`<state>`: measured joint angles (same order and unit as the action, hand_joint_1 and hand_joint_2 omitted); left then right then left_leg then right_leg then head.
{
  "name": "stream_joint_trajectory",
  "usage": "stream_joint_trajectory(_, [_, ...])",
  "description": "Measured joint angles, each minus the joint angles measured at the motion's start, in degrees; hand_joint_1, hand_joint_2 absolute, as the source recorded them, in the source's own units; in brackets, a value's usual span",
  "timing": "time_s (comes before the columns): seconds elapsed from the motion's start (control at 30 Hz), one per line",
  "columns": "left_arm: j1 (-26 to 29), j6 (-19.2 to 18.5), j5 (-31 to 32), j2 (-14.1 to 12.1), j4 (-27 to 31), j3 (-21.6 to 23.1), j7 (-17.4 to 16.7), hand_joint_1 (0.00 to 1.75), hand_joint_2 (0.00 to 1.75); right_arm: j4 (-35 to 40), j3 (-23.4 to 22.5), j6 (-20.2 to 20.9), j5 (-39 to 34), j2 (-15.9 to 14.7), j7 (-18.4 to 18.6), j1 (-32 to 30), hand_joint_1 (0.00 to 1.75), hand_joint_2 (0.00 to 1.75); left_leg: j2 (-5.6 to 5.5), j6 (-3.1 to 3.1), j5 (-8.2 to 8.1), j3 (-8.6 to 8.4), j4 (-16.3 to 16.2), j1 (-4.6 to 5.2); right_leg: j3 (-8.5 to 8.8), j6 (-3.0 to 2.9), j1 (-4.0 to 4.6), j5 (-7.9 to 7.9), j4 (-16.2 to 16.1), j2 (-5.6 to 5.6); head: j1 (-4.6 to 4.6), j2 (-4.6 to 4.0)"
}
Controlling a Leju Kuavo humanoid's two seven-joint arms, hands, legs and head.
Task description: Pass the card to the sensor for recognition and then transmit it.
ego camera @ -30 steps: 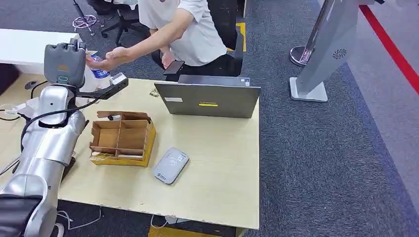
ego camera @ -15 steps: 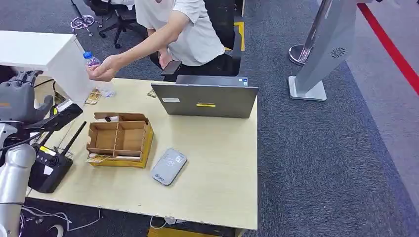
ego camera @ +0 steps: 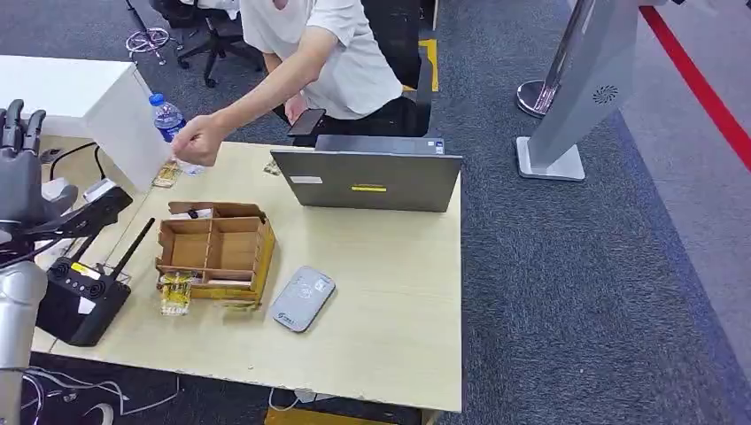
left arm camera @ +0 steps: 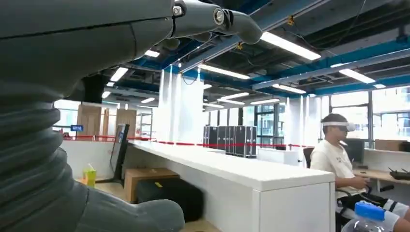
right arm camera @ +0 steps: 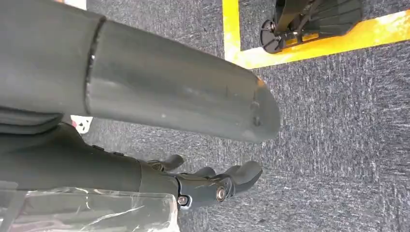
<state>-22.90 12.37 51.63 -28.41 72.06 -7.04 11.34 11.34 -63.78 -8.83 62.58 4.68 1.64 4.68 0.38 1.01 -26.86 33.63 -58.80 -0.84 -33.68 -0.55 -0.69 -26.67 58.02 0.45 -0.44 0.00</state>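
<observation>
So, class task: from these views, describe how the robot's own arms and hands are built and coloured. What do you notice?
The left arm is a smooth silver tube. Black cables loop near its wrist. The left hand is grey with darker fingers; up close it has a ribbed grey cover and screw heads on the dark fingers. The right hand has a thick smooth grey thumb and dark jointed fingers.

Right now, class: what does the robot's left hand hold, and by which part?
Nothing. The left hand is raised with its fingers apart, and nothing lies between them and the thumb.

Card reader [ego camera: 303, 297] right of box [ego camera: 215, 249]
</observation>
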Motion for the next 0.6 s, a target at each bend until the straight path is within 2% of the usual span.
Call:
stream_joint_trajectory(0.13, [1.2, 0.5, -0.8, -0.6, 0.0, -0.6, 0.0, 0.00, 1.75, 0.0, 0.0, 0.0, 0.0, 0.0, 0.0, 0.0, 0.00, 0.00, 0.03, 0.01, 0.00, 0.00, 0.0, -0.01, 0.00, -0.01, 0.00, 0.00, 0.0, 0.02, 0.00, 0.00])
stream_joint_trajectory(0.3, [4.7, 0.7, -4.4, -3.5, 0.7, -4.0, 1.0, 0.00, 1.75, 0.0, -0.2, -0.2, -0.3, 0.0, 0.0, 0.0, 0.00, 0.00, 0.10, 0.02, 0.00, 0.04, 0.0, -0.06, 0.00, -0.03, 0.07, -0.01, 0.0, 0.08, 0.02, 0.00])
stream_joint_trajectory(0.43, [10.2, 0.2, -10.4, -7.6, 1.2, -11.5, 3.3, 0.00, 1.75, 0.0, -0.8, -0.2, -1.0, 0.0, -0.1, -0.1, 0.00, 0.00, 0.22, 0.08, -0.04, 0.04, 0.0, -0.18, -0.05, -0.09, 0.17, -0.05, 0.0, 0.21, 0.09, 0.00])
stream_joint_trajectory(0.6, [17.1, -2.6, -16.3, -12.4, 0.2, -26.0, 6.7, 0.00, 1.75, 0.0, -1.4, -0.5, -1.0, 0.0, 0.0, -0.3, 0.00, 0.00, 0.24, 0.22, -0.14, 0.11, 0.0, -0.34, -0.05, -0.23, 0.33, -0.15, 0.0, 0.19, 0.11, 0.00])
